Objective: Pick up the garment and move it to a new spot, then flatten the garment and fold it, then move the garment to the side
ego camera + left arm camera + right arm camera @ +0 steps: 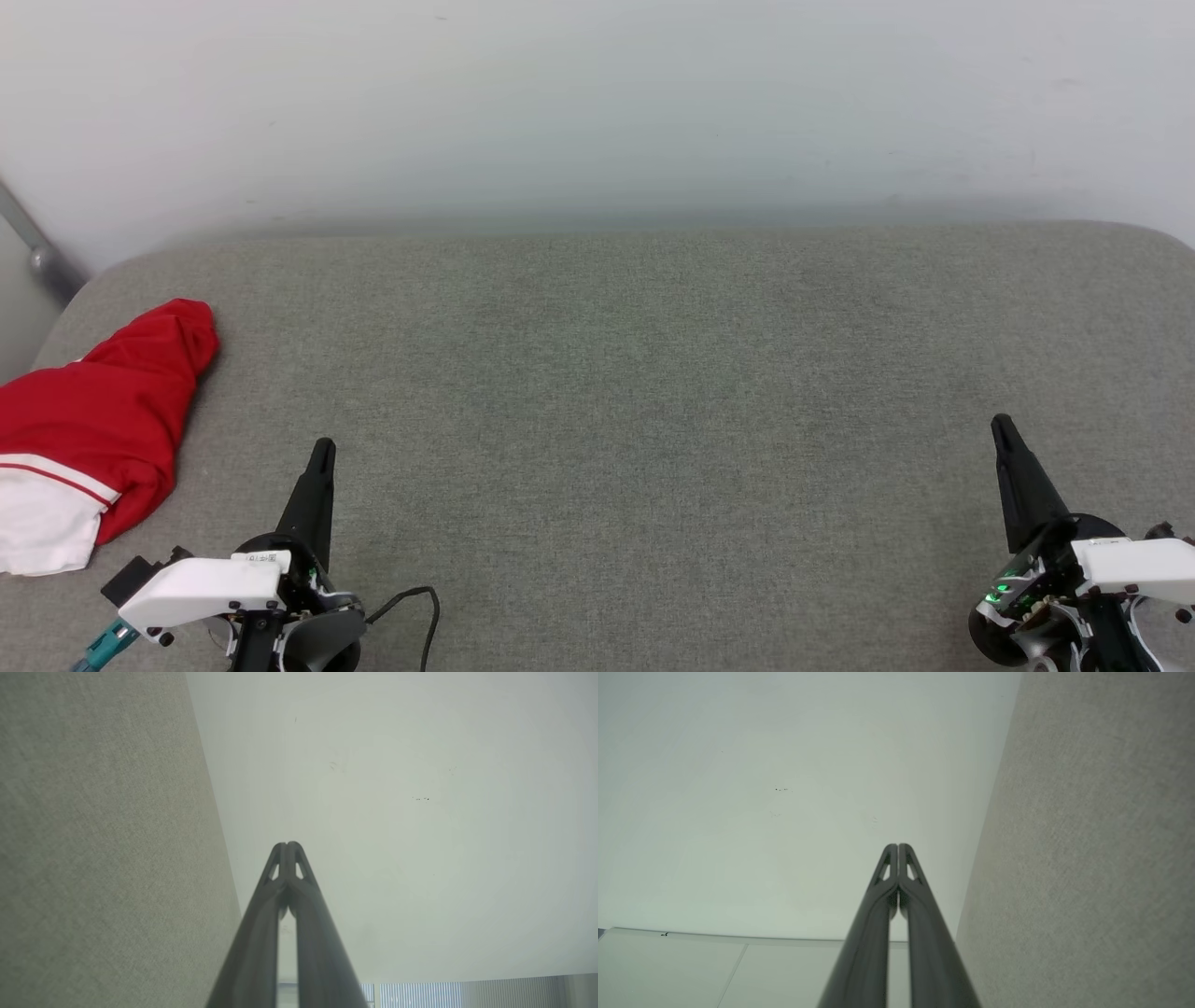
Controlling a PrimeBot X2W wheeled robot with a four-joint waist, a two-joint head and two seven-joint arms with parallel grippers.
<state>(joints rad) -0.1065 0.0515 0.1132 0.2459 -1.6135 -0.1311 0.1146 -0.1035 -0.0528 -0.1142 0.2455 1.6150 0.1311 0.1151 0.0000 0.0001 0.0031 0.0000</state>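
Note:
The garment (103, 411) lies in a loose bundle at the far left of the grey padded surface (616, 373); it is bright red, with a white panel edged by a thin red stripe at its near end. My left gripper (322, 451) is shut and empty, hovering low to the right of the garment and apart from it. In the left wrist view the left gripper (288, 845) has its tips pressed together. My right gripper (1003, 425) is shut and empty at the lower right, far from the garment. The right wrist view shows the right gripper (898, 847) with its tips together.
A white wall (597, 103) rises behind the surface. A grey metal bar (33, 245) slants at the far left edge. A black cable (422, 607) loops by the left wrist. The grey surface has rounded back corners.

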